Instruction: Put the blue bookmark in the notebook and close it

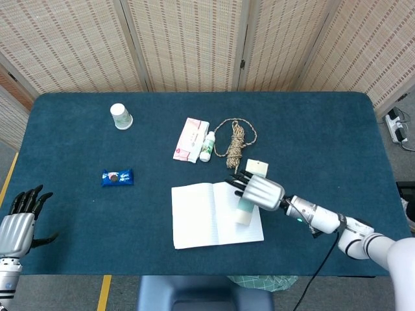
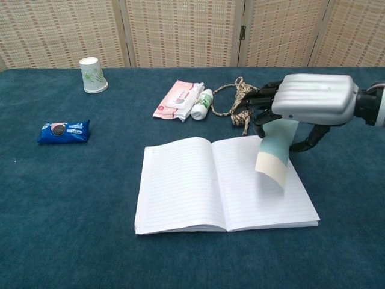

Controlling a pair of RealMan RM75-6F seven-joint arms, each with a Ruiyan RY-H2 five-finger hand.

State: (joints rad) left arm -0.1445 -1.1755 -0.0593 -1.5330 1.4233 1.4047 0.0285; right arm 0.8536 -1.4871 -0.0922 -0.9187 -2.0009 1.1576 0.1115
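My left hand sits off the table's 8 o'clock corner, fingers spread, holding nothing. Cup at 10 o'clock, snack pack below it. Notebook lies open at centre; wipes, bottle and rope at its 12 o'clock. My right hand pinches the bookmark, which hangs above the notebook's right page.

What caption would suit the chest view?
Right hand holds the blue bookmark above the open notebook.
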